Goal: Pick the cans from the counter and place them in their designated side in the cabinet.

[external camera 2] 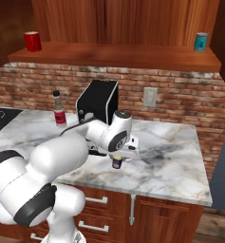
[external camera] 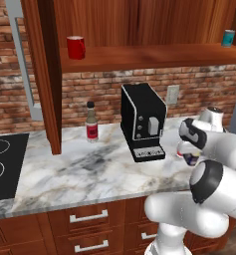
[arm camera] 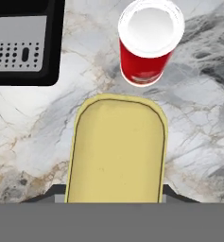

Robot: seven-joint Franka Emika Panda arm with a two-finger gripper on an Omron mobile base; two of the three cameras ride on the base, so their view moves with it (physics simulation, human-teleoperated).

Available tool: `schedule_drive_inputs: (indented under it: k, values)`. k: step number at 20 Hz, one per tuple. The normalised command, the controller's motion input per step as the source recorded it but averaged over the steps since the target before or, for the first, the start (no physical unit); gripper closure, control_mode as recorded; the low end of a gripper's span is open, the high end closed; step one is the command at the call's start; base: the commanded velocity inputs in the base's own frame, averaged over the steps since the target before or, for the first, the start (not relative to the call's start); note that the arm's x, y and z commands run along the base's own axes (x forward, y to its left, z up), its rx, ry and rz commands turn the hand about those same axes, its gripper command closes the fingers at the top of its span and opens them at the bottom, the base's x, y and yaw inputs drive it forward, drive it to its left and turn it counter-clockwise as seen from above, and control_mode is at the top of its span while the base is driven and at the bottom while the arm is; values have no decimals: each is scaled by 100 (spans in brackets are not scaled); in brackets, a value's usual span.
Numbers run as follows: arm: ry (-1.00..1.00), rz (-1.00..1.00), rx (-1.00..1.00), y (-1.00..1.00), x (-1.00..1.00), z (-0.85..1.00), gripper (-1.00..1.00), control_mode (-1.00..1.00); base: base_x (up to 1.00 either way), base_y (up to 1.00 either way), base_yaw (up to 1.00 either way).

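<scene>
- Gripper [external camera 2: 117, 163] low over the counter [external camera 2: 171, 161], just right of the black coffee machine [external camera 2: 98, 102]. Jaws closed on the dark blue can [external camera 2: 117, 163]; its yellow top [arm camera: 117, 151] sits right at the camera in the hand view, between the finger tips.
- Blue can upright, long axis vertical, running along the gripper's line. Cannot tell whether its base rests on the marble or has lifted clear.
- Red can [arm camera: 149, 40], white top, stands upright on the counter just beyond the held one, apart from it, not touching. In the left base view it peeks out beside the wrist [external camera: 180, 149].
- Key relation: the cabinet [external camera 2: 118, 56] shelf lies well above and farther back than the grip. The can has to go straight up first, then back toward the wall.
- On the shelf: red mug [external camera 2: 32, 41] at far left, teal can [external camera 2: 201, 41] at far right; the plank between them is bare.
- Judgement: first can secured; the red one is not yet handled.
- Risk: a sideways swing could clip the red can or the coffee machine.
- Sauce bottle [external camera 2: 59, 109] stands left, well out of the way.
</scene>
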Motion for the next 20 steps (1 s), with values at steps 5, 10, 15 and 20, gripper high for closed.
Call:
schedule_drive_inputs:
  k: [5, 10, 15, 20]
  values:
    - [-3, 0, 2, -2, -14, 35, 100, -100, 0, 0, 0]
    - [-4, 0, 2, -3, -14, 36, 100, -100, 0, 0, 0]
    - [-4, 0, 2, -4, -18, 34, 100, -100, 0, 0, 0]
    - [-4, 0, 2, -15, -23, 29, 100, -100, 0, 0, 0]
